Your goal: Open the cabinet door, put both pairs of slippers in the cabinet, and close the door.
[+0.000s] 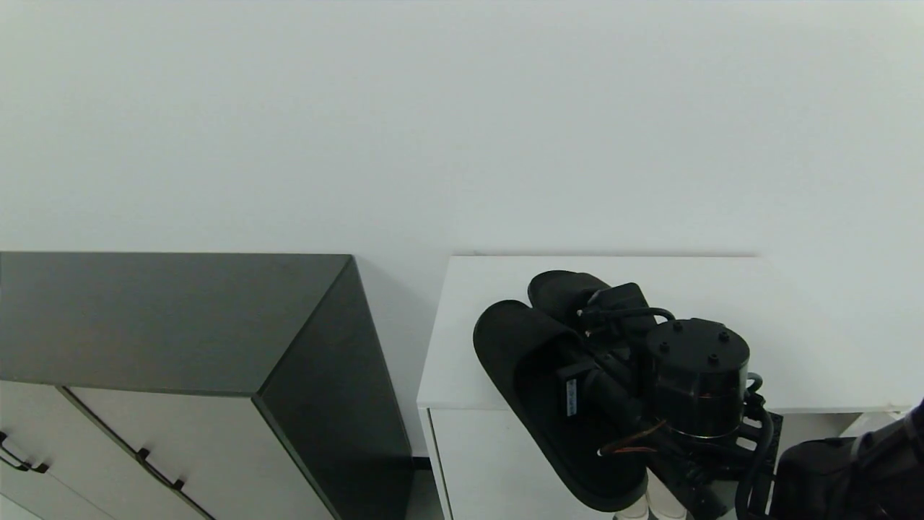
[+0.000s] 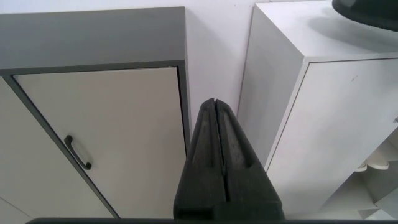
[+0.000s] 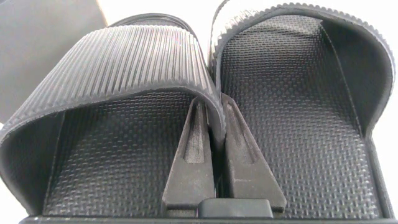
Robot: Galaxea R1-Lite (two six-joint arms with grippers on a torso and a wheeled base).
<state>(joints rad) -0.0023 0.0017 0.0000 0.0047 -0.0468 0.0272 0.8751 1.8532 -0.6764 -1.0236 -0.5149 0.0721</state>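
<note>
One pair of black ribbed rubber slippers [image 1: 538, 404] is in your right gripper [image 3: 210, 109], whose fingers [image 3: 189, 155] pinch the two inner strap walls where the slippers meet, so both travel as a single load. Directly beneath that gripper lies the flat top of the white box-shaped cabinet [image 1: 469, 347]. The toes of the pair reach out past the fingertips over that top, and the heels run back under the wrist beyond its front edge. You cannot tell whether the soles rest on the top or hang just above it. Your left gripper [image 2: 215, 109] carries nothing, its fingers pressed together, with the tip aimed at the gap between the white cabinet and the dark-grey-topped cabinet [image 2: 93, 43]. That cabinet's pale flat door [image 2: 118, 118], with its small black bar handle [image 2: 78, 152], sits ahead of the tip on the side away from the white cabinet, and it looks shut. The step in hand is probably carrying this pair, with the white cabinet's open shelves showing to receive it. Your next move likely falls to the right gripper: carry the pair to the white cabinet's open compartment. Meanwhile keep the right pinch firm, since thin strap edges could let one slipper slide out.
</note>
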